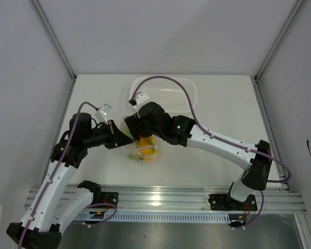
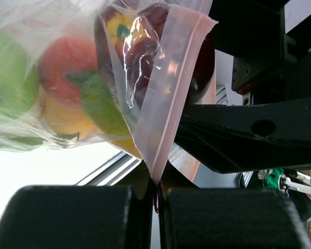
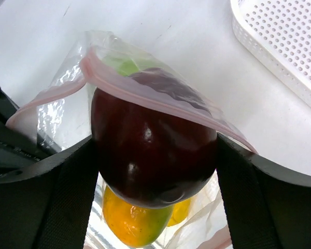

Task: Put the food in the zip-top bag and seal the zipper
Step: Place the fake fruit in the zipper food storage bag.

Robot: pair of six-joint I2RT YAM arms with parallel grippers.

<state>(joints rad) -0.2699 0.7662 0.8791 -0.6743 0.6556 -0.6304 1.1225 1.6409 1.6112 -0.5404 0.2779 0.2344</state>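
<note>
The clear zip-top bag hangs open between my two grippers at the table's middle. My left gripper is shut on a corner of the bag by its pink zipper strip. My right gripper is open around the dark red apple, which sits in the bag's mouth, under the zipper strip. Inside the bag lie the green apple, the peach, the mango, a yellow citrus and the leafy vegetable.
The white perforated basket stands at the back of the table, just behind my right gripper; its corner shows in the right wrist view. The metal rail runs along the near edge.
</note>
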